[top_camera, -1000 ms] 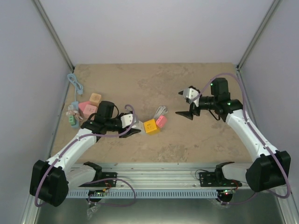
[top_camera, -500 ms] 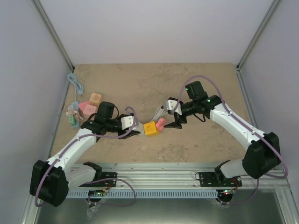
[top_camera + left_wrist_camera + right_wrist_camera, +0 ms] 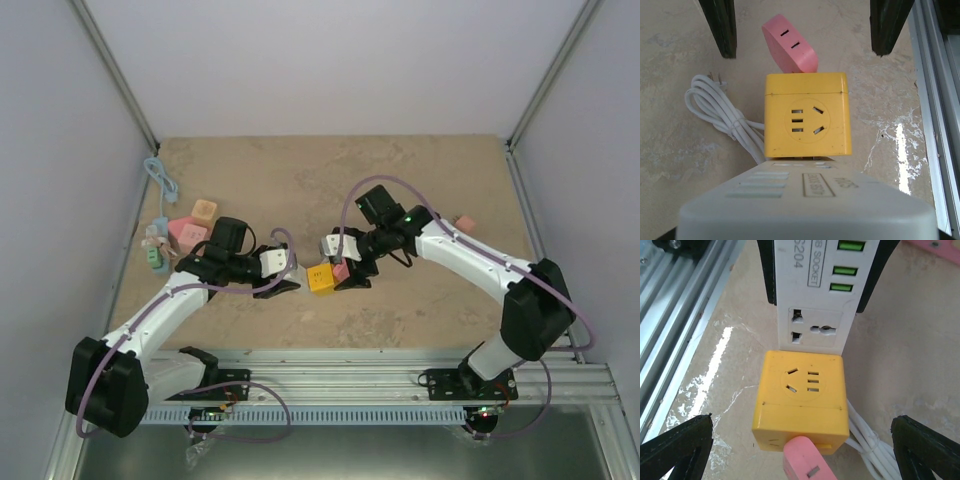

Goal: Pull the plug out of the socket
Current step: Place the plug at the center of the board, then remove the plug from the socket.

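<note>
My left gripper (image 3: pixel 277 272) is shut on a white power strip (image 3: pixel 274 261), the socket; its black fingers (image 3: pixel 769 270) clamp the strip's sides (image 3: pixel 817 295). A yellow cube adapter (image 3: pixel 321 277) is plugged into the strip's end (image 3: pixel 807 120). A pink plug (image 3: pixel 342 269) sticks out of the cube's far side (image 3: pixel 790 45). My right gripper (image 3: pixel 802 450) is open, its black fingertips (image 3: pixel 675 447) standing wide on either side of the pink plug (image 3: pixel 807 462) and touching nothing.
A bundled white cable (image 3: pixel 720 112) lies beside the cube. Pink (image 3: pixel 187 232) and orange (image 3: pixel 204 210) cubes, a green piece (image 3: pixel 155 256) and a blue cable (image 3: pixel 160 180) sit at the left wall. A small pink piece (image 3: pixel 465 222) lies right. A metal rail (image 3: pixel 380 360) borders the near edge.
My right arm has swung left from the right middle of the table to the yellow cube, jaws still open, now straddling the pink plug. The left arm has not moved.
</note>
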Controlling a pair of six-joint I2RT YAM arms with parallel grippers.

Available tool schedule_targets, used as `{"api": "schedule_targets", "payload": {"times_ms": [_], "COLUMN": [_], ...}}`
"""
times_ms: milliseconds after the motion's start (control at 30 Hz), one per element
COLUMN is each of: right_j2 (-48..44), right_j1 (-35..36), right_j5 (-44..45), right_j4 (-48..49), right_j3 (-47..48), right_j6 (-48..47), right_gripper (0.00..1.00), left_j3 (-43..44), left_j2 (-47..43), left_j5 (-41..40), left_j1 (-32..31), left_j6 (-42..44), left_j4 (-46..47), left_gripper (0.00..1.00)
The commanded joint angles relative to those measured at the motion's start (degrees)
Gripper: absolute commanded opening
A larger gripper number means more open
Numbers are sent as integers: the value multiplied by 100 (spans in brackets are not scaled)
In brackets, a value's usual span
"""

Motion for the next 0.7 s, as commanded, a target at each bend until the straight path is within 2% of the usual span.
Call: {"api": "schedule_targets", "payload": {"times_ms": [0,400,667], "right_j2": [229,547,580], "right_j1": [168,488,514], "right_j5": [524,992,930], "right_j4": [-33,164,197], "right_j3": [118,88,73], "right_j6": [65,161,116], "right_gripper": [98,98,86], "left_j3": [177,152,157], "left_j2": [-33,-58,-38], "left_j5": [241,196,194], "left_j1": [27,27,27], "left_j6": [106,68,46], "left_j4": [57,95,108], "left_gripper": [0,0,0]}}
